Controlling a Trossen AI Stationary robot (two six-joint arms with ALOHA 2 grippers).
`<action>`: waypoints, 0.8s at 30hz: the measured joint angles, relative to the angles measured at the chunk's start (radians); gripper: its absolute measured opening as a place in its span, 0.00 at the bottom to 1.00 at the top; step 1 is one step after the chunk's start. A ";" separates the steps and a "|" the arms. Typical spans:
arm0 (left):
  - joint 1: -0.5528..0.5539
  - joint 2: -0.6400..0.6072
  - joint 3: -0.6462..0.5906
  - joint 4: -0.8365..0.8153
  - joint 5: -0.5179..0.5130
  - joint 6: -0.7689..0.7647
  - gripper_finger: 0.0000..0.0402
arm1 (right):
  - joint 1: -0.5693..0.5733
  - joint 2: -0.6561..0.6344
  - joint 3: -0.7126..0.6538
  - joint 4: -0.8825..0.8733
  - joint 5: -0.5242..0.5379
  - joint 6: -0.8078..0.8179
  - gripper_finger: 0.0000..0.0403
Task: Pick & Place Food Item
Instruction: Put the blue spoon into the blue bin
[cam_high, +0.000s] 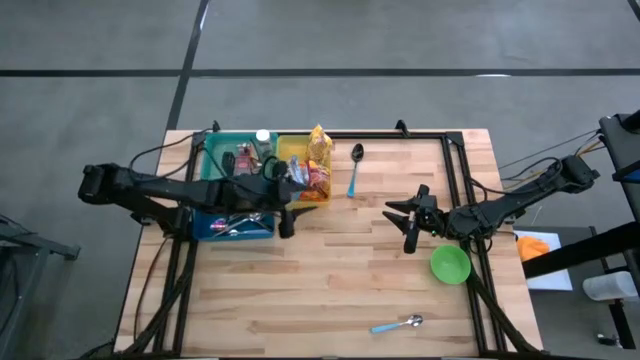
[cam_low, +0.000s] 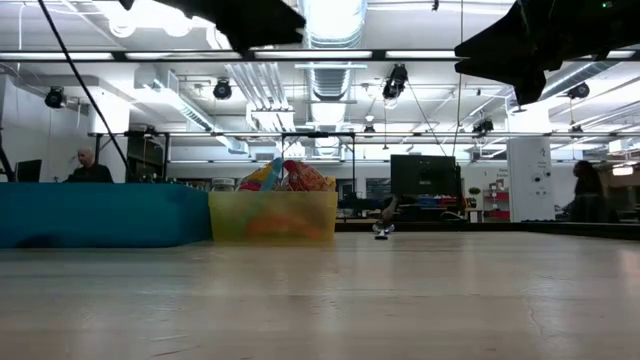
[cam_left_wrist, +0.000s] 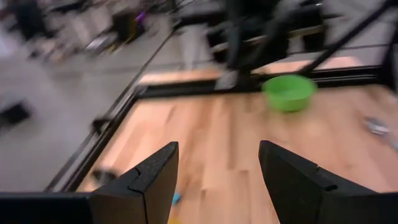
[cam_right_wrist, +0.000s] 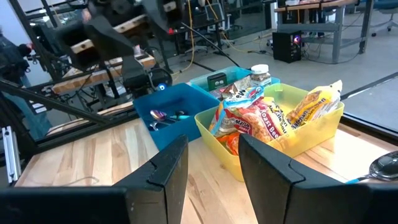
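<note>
Snack packets (cam_high: 317, 160) stood bunched in the yellow bin (cam_high: 293, 150), which from the table's centre lay toward eleven o'clock, flanked on its nine o'clock side by a teal bin (cam_high: 222, 148) holding a white-capped bottle (cam_high: 262, 137), with a blue bin (cam_high: 232, 226) of cutlery just toward six o'clock from the teal one. We found our left gripper (cam_high: 288, 222) raised above the table beside the blue bin's three o'clock end, its fingers (cam_left_wrist: 152, 180) parted with bare wood between them and nothing held. Our right gripper (cam_high: 405, 226) hung above the boards at about three o'clock from the centre, aimed toward nine o'clock; its fingers (cam_right_wrist: 168, 171) stood a little apart and empty, with the packets (cam_right_wrist: 261, 115) well beyond them. A green bowl (cam_high: 450, 264) sat near that arm, toward five o'clock from the gripper. One blue-handled spoon (cam_high: 355, 168) lay just beside the yellow bin at its three o'clock side, and another spoon (cam_high: 398, 324) lay near the table's six o'clock edge.
</note>
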 joint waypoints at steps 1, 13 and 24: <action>0.002 -0.013 -0.009 0.012 0.038 0.029 0.56 | 0.000 0.000 0.000 0.000 0.000 0.000 0.34; 0.007 -0.217 -0.197 0.151 0.150 0.067 0.56 | 0.000 0.000 0.000 0.000 0.000 0.000 0.34; 0.008 -0.226 -0.296 0.153 0.128 -0.006 0.56 | 0.000 0.000 0.000 0.000 0.000 0.000 0.34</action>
